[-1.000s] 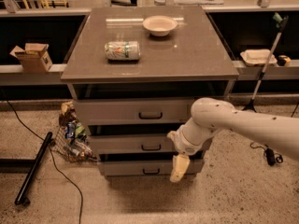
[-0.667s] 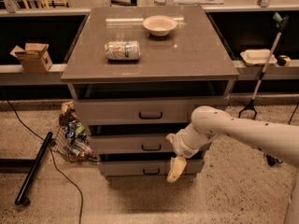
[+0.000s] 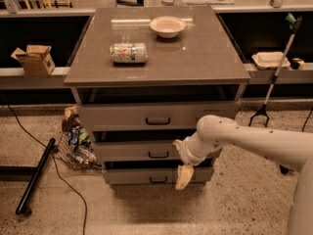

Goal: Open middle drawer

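The grey cabinet has three drawers. The middle drawer [image 3: 132,151] is the second front, with a small dark loop handle [image 3: 158,154] at its centre. It looks shut or nearly so. My white arm comes in from the right. My gripper [image 3: 184,177] hangs pointing down in front of the lowest drawer [image 3: 137,176], below and to the right of the middle drawer's handle, apart from it. It holds nothing that I can see.
A lying can [image 3: 128,53] and a white bowl [image 3: 167,26] rest on the cabinet top [image 3: 205,58]. A bag of litter [image 3: 74,143], a black pole [image 3: 35,176] and a cable lie on the floor at left. A grabber tool [image 3: 274,80] leans at right.
My arm and gripper have shifted slightly left and down in front of the drawers. The drawers have not moved.
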Robot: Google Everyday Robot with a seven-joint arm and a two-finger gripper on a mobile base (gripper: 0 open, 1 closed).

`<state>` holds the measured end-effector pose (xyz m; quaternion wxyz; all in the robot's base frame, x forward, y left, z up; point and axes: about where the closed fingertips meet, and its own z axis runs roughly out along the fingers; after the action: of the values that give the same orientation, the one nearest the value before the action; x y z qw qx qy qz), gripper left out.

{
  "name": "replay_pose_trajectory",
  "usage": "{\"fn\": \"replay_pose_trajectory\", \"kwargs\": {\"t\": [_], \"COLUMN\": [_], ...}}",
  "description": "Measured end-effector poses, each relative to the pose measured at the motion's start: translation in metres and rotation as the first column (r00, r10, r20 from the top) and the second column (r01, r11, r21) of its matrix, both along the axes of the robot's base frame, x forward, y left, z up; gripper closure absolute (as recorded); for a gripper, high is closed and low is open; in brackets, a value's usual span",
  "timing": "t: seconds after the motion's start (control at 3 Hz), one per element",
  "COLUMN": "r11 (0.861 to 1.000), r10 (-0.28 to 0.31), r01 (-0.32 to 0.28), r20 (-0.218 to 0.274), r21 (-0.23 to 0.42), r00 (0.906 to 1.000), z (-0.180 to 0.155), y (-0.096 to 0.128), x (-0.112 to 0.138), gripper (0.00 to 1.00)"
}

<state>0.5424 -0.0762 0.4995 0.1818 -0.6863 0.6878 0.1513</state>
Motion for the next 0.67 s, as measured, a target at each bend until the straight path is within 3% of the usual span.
{"fn": "replay_pose_trajectory", "kwargs": {"t": [0.33,0.67], "r11": [0.997,0.994], "r10": [0.058,0.082], "r01": [-0.054,-0.067], "r20": [0.105,0.189], "r21": [-0.047,-0.084], "r00": [0.9928,0.9785], "z": [-0.024,-0.044], "y": [-0.010,-0.023], "x": [0.031,0.064], "gripper": [0.00,0.00]}}
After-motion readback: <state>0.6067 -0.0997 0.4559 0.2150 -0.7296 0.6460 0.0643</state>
